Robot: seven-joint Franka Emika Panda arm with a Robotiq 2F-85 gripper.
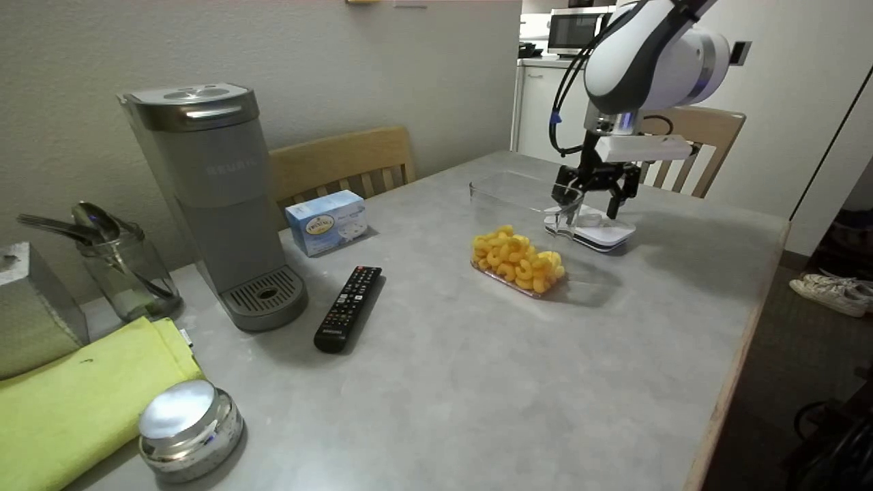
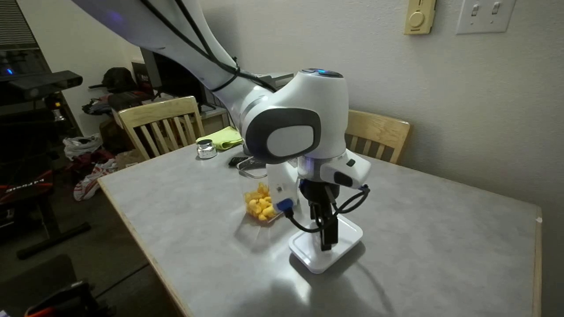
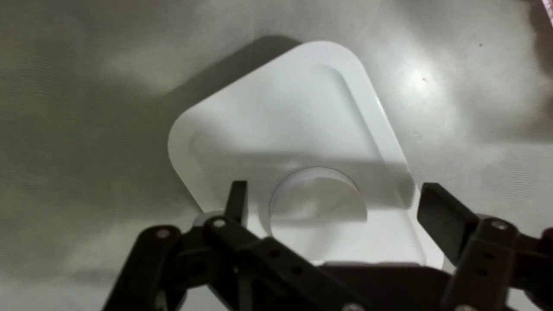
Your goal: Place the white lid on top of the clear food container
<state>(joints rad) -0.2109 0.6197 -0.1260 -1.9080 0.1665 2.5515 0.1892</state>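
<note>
Tool (image 3: 336,205) spread, empty, astride round centre of white lid (image 3: 281,121); in an exterior view, lid nearer far edge of worktop (image 1: 477,382) than clear food container (image 1: 508,213).

On my wrist view the gripper (image 3: 334,201) covers the near part of the white lid (image 3: 281,121) beneath it, and its base runs off the bottom edge. In both exterior views the top edge cuts off the arm (image 1: 655,61) above the gripper. Beside the gripper, a white housing (image 2: 280,187) hides part of the clear food container (image 2: 251,182) from me in an exterior view. Well apart from the gripper, the left edge cuts the yellow cloth (image 1: 89,402); I can't read the tiny button labels on the remote (image 1: 349,307).
</note>
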